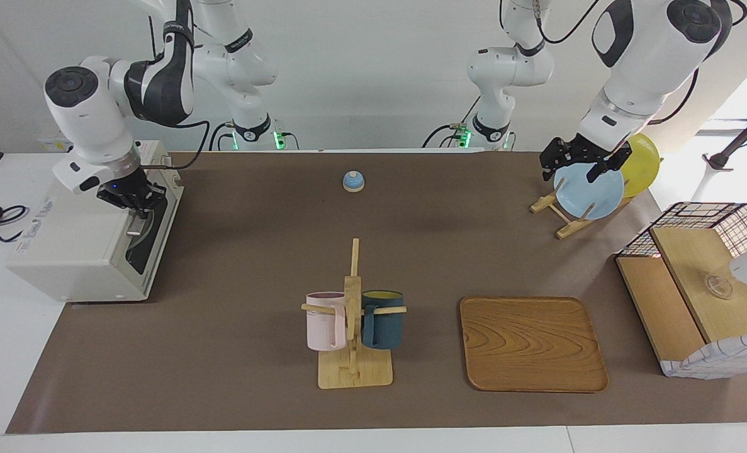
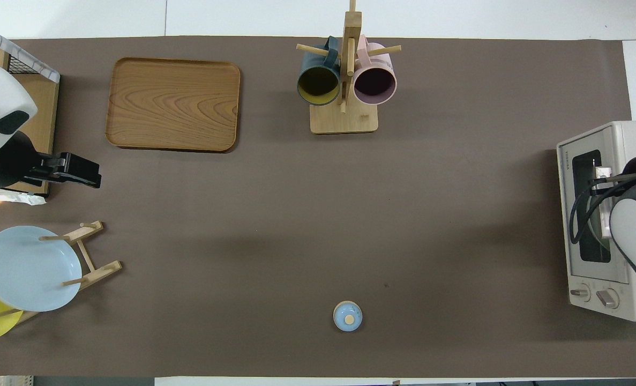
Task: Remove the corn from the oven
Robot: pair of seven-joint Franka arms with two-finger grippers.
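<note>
The cream-white oven [image 1: 77,251] stands at the right arm's end of the table; it also shows in the overhead view [image 2: 618,139]. My right gripper [image 1: 135,202] is at the top edge of its dark glass door [image 1: 141,251], by the metal handle [image 1: 135,225]. I cannot tell whether it grips the handle. The corn is hidden; I cannot see into the oven. My left gripper [image 1: 576,168] hangs open and empty beside the plate rack at the left arm's end and waits.
A blue plate [image 1: 590,192] and a yellow plate [image 1: 642,165] stand in a wooden rack. A wooden tray [image 1: 532,343], a mug tree with a pink and a dark blue mug [image 1: 353,314], a small blue bell [image 1: 353,181] and a wire-and-wood shelf [image 1: 700,289] stand on the mat.
</note>
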